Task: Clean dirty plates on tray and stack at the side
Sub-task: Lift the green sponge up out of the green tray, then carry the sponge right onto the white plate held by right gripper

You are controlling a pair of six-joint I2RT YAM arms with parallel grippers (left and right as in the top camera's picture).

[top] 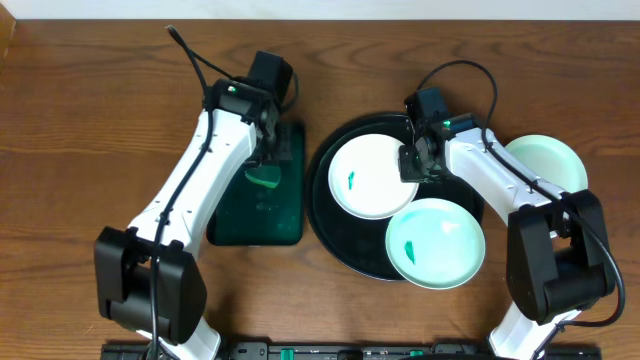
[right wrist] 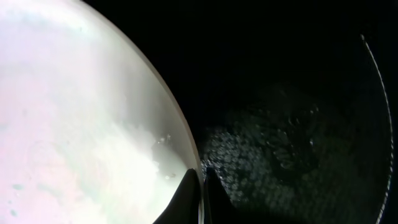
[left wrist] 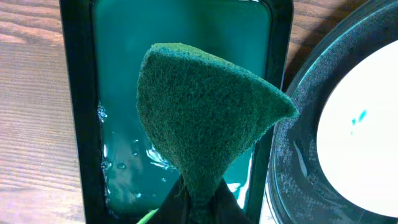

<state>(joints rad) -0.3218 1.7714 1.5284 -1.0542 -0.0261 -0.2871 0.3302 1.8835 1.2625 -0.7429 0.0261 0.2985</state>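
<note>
The left fingers (left wrist: 229, 211) grip a pad (left wrist: 205, 118) over the green tray (left wrist: 78, 124), likely to wet it, while the right fingers (right wrist: 186, 202) pinch the rim of a plate (top: 370, 175) lying on the black tray (top: 325, 215), seemingly steadying it for scrubbing.

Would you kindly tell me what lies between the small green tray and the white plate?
Between green tray and white plate, overhead shows mainly the black tray's rim and floor.

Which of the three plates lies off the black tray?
The pale mint plate at far right, on the table; the other two sit on the tray.
</note>
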